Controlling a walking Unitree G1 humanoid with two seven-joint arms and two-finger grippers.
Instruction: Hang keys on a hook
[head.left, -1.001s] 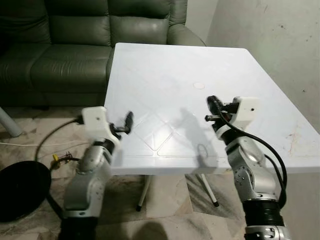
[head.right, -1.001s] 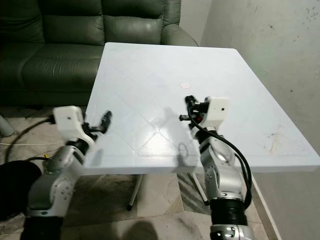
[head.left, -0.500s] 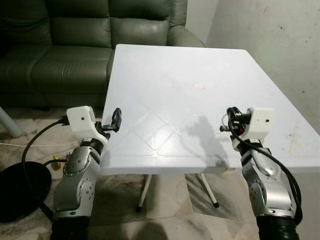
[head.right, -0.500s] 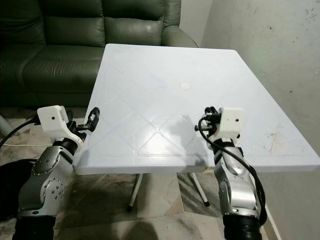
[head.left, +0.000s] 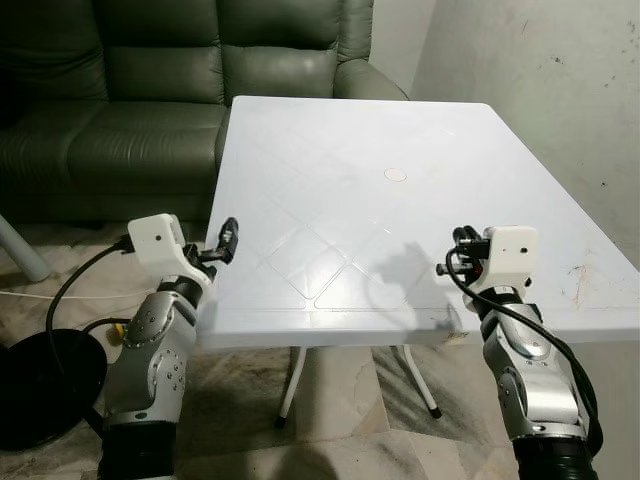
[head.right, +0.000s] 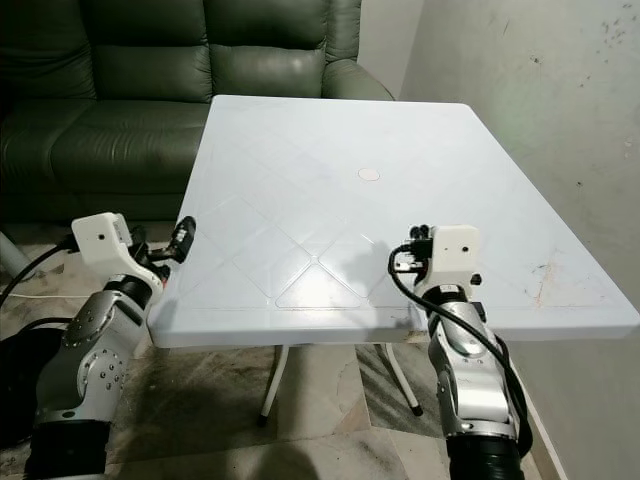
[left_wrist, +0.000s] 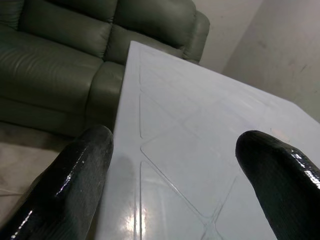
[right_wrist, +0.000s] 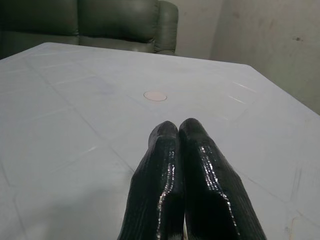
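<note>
**Q:** How do the 2 grippers stand?

**A:** The left gripper (head.left: 228, 240) hovers at the left edge of the white table (head.left: 400, 120), near the front corner. In its wrist view the 2 black fingers (left_wrist: 75, 185) stand wide apart. Between them lie the tabletop and the sofa arm, and they grip nothing. The right gripper (head.left: 463, 243) hovers low over the table's front right part, pointing across the top toward the sofa. In its wrist view the 2 fingertips (right_wrist: 165, 135) are pressed together along their length, with nothing seen between them.

**Q:** Where are the keys relative to either gripper?

**A:** That cannot be told. The closed right fingers could hide something small at their base, where the wrist view is cut off.

**Q:** What lies on the table?

**A:** A small round plug (head.left: 395, 175) sits flush at the centre, well ahead of the right gripper and a little to the left of its fingers. Raised diagonal lines mark the surface. The right arm casts a soft shadow (head.left: 385, 290) just left of its gripper.

**Q:** And the surroundings?

**A:** A dark green leather sofa (head.left: 150, 80) stands behind the table, touching or just beside its far left corner. A stained pale wall (head.left: 560, 80) runs along the right. A black round disc (head.left: 40, 380) lies on the tiled floor by the left arm.
</note>
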